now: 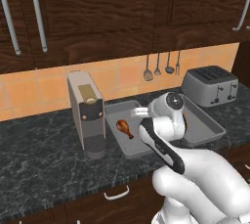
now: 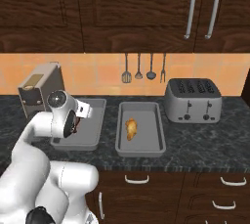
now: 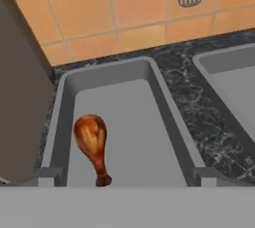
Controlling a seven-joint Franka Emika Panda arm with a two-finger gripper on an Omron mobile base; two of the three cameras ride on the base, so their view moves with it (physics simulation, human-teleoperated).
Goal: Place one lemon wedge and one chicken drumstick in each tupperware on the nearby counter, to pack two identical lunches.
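The small orange-brown chicken drumstick point(image 3: 92, 145) lies flat in the left shallow grey rectangular tray point(image 3: 164, 103), and the white arm's gripper point(image 2: 83, 109) hovers above with fingers spread wide, holding nothing. It looks light, rigid and rounded, maybe slick; the meaty end seems the surest hold.

drumstick point(image 1: 124, 128) lying in left tray point(image 1: 114, 110), beside coffee machine point(image 1: 87, 113)

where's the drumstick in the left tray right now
The drumstick lies inside the left tray, near its left wall, beside the coffee machine.
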